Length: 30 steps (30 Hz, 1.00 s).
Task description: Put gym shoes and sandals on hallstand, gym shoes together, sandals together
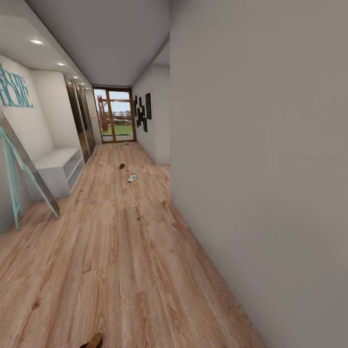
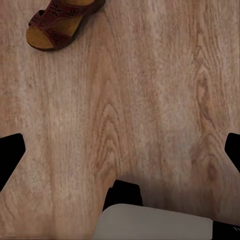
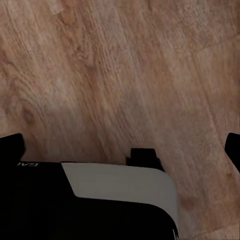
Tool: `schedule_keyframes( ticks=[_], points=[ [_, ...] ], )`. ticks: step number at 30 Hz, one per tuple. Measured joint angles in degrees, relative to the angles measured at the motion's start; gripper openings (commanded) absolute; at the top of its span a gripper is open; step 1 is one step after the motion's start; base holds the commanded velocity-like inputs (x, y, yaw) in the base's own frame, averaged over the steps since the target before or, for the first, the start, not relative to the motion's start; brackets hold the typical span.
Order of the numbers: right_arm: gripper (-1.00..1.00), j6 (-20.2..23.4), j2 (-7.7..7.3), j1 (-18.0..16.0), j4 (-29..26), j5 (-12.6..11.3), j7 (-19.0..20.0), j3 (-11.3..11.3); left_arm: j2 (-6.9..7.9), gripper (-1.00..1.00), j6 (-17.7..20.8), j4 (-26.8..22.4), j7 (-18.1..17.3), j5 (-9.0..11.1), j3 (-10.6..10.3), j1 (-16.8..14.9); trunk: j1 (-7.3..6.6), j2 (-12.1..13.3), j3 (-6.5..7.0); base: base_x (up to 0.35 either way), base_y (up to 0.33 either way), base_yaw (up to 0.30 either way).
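Left wrist view: sandal (image 2: 62,22) beyond open end effector (image 2: 120,150)

Head camera looks down the corridor toward the glass door (image 1: 114,121), floor (image 1: 121,251) stretching ahead. Both wrist cameras face straight down, close to the same planks — left one catches a sandal (image 2: 60,22).

Bare corridor floor (image 3: 125,75) runs across the frame, its wood-grain planks slanting diagonally with knots and seams. The right claw (image 3: 120,147) has its two dark fingertips (image 3: 11,147) at the left and right edges, spread wide with nothing between them. Lower centre, a grey-and-black robot body part (image 3: 120,192) shows.
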Motion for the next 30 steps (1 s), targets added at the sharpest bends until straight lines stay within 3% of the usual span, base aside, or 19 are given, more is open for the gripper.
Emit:
schedule_keyframes(
  ticks=[5, 16, 30],
  points=[
    [1.00, -0.2, 0.02, -0.1, 0.0, 0.0, 0.0, 0.0, -0.02, 1.00, -0.3, 0.0, -0.1, 0.0, 0.0, 0.0, 1.10, -2.0, -1.01, 0.000, 0.000, 0.284],
    [1.00, -1.0, 0.32, -1.3, -0.2, 0.0, 0.0, 0.1, -0.12, 1.00, -3.4, 0.0, -0.1, 0.1, -0.1, 0.0, 1.11, -2.0, -1.28, 0.000, 0.000, 0.284],
    [1.00, -3.5, 2.14, -3.2, -0.2, 0.6, -0.1, 3.2, -0.42, 1.00, -6.2, 0.0, -0.3, 0.0, -0.3, 0.0, 1.11, -2.0, -1.66, 0.000, 0.000, 0.280]
  ],
)
